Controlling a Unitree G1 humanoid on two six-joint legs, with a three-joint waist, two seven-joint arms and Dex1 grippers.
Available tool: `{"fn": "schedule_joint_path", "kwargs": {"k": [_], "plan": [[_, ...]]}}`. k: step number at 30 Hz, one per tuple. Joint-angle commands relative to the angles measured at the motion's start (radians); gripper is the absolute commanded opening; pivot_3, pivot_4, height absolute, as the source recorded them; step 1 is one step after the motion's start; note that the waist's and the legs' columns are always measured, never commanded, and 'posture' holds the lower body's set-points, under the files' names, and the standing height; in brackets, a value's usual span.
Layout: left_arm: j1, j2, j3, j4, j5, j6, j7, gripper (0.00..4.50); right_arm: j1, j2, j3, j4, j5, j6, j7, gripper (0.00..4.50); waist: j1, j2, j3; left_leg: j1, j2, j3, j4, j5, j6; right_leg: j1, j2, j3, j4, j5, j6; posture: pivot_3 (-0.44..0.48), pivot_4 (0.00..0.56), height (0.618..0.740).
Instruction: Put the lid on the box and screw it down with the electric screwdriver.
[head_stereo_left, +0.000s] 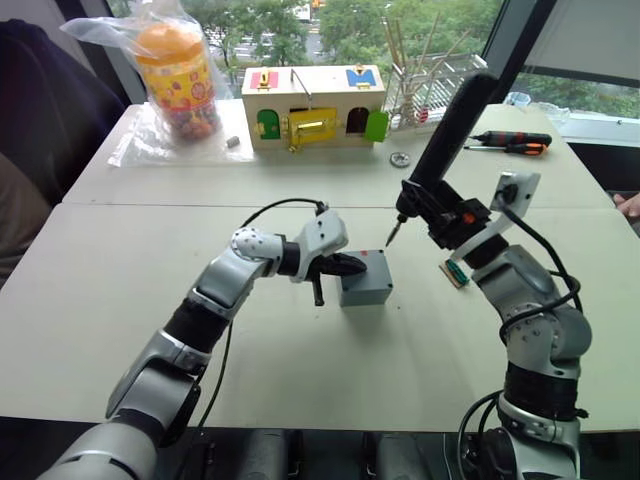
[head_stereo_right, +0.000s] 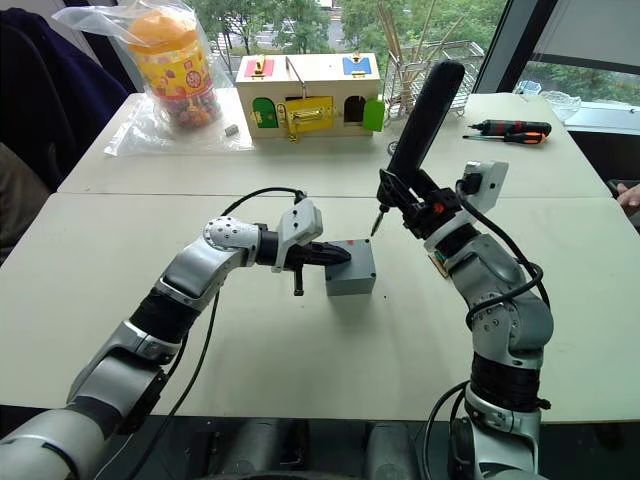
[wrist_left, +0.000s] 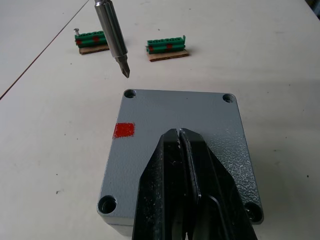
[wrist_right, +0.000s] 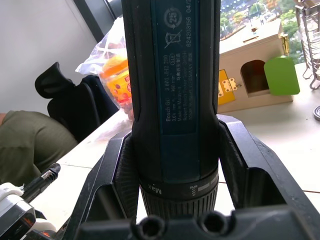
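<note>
A: Where is the box (head_stereo_left: 366, 279)?

B: On the pale surface (head_stereo_left: 120, 290), well in front of the wooden box with coloured doors (head_stereo_left: 314, 106). The lid (wrist_left: 180, 150) lies flat on top of it, corners lined up, with a screw hole in each corner and a red mark (wrist_left: 124, 130) near one edge.

A: And the left gripper (wrist_left: 179, 131)?

B: Its jaws are pressed together with nothing between them. Their tips rest on the lid, reaching past its middle. From the head camera the left gripper comes at the box from the robot's left side, and a short black part hangs down beside the box.

A: The electric screwdriver (head_stereo_left: 448, 144)?

B: The right gripper (wrist_right: 175, 220) has its jaws clamped around the screwdriver's lower body, one finger on each side of the barrel. The tool leans, its thick end up and away from the box, its metal bit (wrist_left: 114, 36) pointing down. The bit's tip hangs above the surface just beyond the lid's far corner hole, near that corner but not touching it.

A: Anything else near the box?

B: Two green terminal blocks (wrist_left: 167, 47) on brown card lie past the box on the side away from the left gripper. Two slim black-and-orange hand screwdrivers (head_stereo_left: 512, 143) lie well off, to the right of the wooden box, and a bagged orange container (head_stereo_left: 178, 75) stands to its left.
</note>
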Motion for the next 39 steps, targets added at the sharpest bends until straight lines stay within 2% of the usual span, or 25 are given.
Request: {"fn": "schedule_joint_path", "kwargs": {"k": [1, 16, 32, 39], "plan": [[0.010, -0.005, 0.004, -0.002, 0.008, 0.002, -0.004, 0.00, -0.014, -0.006, 0.009, -0.067, 0.032, -0.037, -0.003, 1.82, 0.000, 0.000, 0.000, 0.000, 0.000, 0.000, 0.000, 0.000, 0.000, 0.000, 0.000, 0.000, 0.000, 0.000, 0.000, 0.000, 0.150, 0.705], [0.017, 0.000, 0.009, -0.018, 0.009, 0.020, -0.006, 0.00, 0.045, -0.034, 0.078, -0.001, -0.031, -0.128, 0.031, 1.82, 0.000, 0.000, 0.000, 0.000, 0.000, 0.000, 0.000, 0.000, 0.000, 0.000, 0.000, 0.000, 0.000, 0.000, 0.000, 0.000, 0.150, 0.705], [0.024, -0.001, 0.008, -0.028, 0.008, 0.024, -0.003, 0.00, 0.039, -0.039, 0.130, 0.090, -0.082, -0.225, 0.028, 1.82, 0.000, 0.000, 0.000, 0.001, 0.000, 0.000, 0.000, 0.000, 0.000, 0.001, 0.000, 0.000, 0.000, 0.000, 0.000, 0.000, 0.150, 0.705], [0.048, 0.008, 0.000, -0.049, 0.011, 0.033, -0.008, 0.00, 0.110, -0.077, 0.222, 0.083, -0.119, -0.222, 0.096, 1.82, -0.002, -0.003, -0.002, 0.002, 0.001, 0.000, 0.000, 0.000, 0.000, 0.002, 0.000, 0.000, 0.000, 0.000, 0.000, 0.000, 0.150, 0.705]]}}
